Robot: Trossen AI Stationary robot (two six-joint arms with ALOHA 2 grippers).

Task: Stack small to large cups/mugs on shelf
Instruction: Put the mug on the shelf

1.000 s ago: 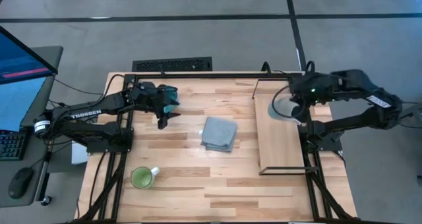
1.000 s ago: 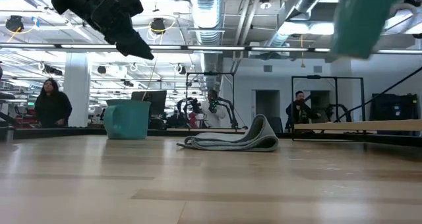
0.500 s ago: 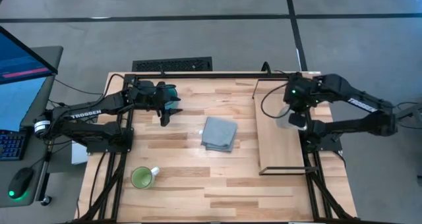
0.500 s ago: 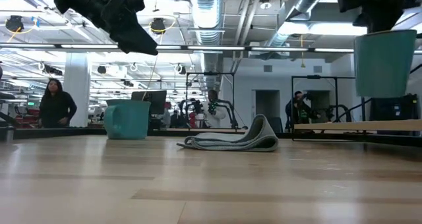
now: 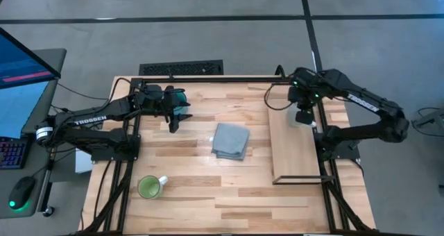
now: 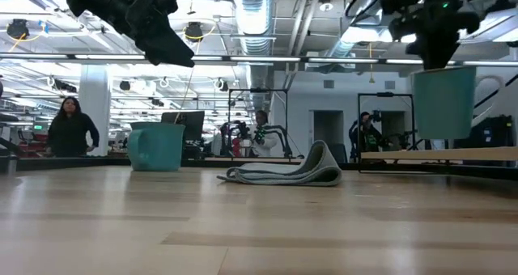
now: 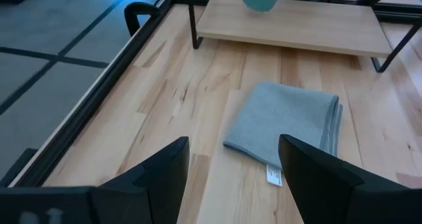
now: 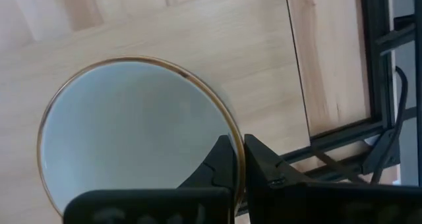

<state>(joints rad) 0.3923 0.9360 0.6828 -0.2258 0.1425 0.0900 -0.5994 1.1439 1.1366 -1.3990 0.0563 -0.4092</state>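
While the right claw (image 8: 237,159) is pinching a pale mug's (image 8: 135,138) rim above the shelf (image 5: 295,149), the left claw (image 7: 231,171) is hanging released over the tabletop (image 5: 201,187).
Seen from the low camera, the held mug is hovering just clear of the shelf board at its far end. A teal mug (image 6: 155,145) is standing at the tabletop's back left, under the left arm, a green mug (image 5: 150,187) is sitting front left, and a grey cloth (image 5: 230,140) is lying mid-tabletop.
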